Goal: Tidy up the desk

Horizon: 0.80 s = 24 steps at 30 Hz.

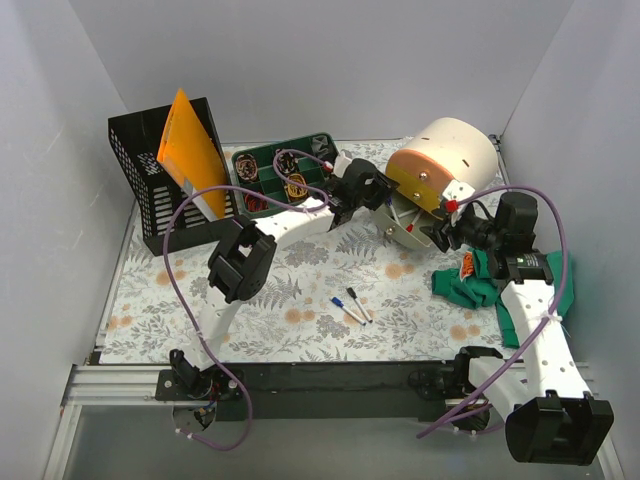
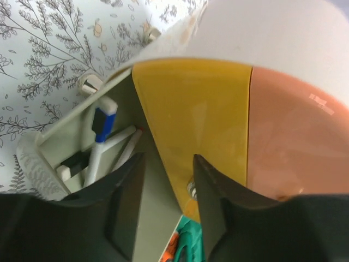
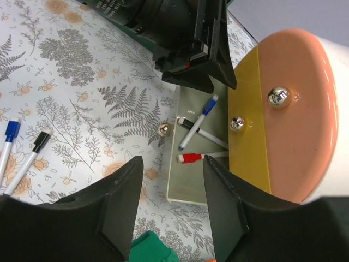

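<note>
The desk (image 1: 290, 275) has a pale fern-and-flower cover. At its back right lies a round white drawer organizer (image 1: 455, 150) with peach and yellow fronts. Its grey-green bottom drawer (image 3: 199, 164) is pulled open and holds blue-, black- and red-capped markers (image 3: 197, 126). My left gripper (image 1: 385, 203) is open and empty at the open drawer, its jaws over the drawer's inside (image 2: 163, 180) beside the yellow front (image 2: 196, 114). My right gripper (image 3: 172, 210) is open and empty just above the drawer's near end. Two loose markers (image 1: 350, 305) lie mid-desk.
A black mesh file holder (image 1: 160, 190) with an orange folder (image 1: 188, 145) stands back left. A green compartment tray (image 1: 285, 170) with small items sits at the back centre. A green cloth (image 1: 480, 285) lies under my right arm. White walls enclose the desk.
</note>
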Each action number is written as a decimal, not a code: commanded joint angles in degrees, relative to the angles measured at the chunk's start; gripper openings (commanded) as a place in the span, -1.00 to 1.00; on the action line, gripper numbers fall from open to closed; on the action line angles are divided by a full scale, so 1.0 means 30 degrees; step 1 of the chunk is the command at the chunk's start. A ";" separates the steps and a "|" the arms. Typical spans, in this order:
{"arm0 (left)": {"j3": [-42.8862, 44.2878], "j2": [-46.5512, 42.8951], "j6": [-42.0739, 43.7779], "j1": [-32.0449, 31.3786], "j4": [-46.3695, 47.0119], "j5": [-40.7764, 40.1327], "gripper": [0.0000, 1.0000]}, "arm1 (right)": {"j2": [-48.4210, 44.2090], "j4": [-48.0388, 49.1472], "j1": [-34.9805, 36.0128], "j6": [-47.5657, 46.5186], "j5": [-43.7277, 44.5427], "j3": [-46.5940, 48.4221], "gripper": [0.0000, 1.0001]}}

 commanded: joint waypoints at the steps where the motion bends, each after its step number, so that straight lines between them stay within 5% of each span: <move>1: 0.0345 -0.0851 0.0795 -0.0038 -0.0366 0.0655 -0.10 | 0.0089 0.0627 -0.0435 0.0113 -0.0639 -0.0058 0.14; 5: -0.1991 -0.3682 0.2902 -0.0009 0.0306 0.0421 0.01 | 0.0118 0.0422 -0.0523 -0.0121 -0.1865 -0.0146 0.18; 13: -1.2159 -1.3234 1.1360 0.1249 0.6136 0.3578 0.82 | 0.1903 -0.2473 -0.0116 -0.1733 -0.5971 0.0263 0.28; 19: -1.7666 -1.9911 1.7048 0.2510 0.4736 0.5283 0.96 | 0.3719 -0.3737 0.4180 -0.1765 -0.2874 0.1112 0.29; 24: -2.0396 -2.3173 2.1273 0.2599 0.2597 0.3208 0.96 | 0.6677 -0.4616 0.8810 0.0400 0.1317 0.2603 0.32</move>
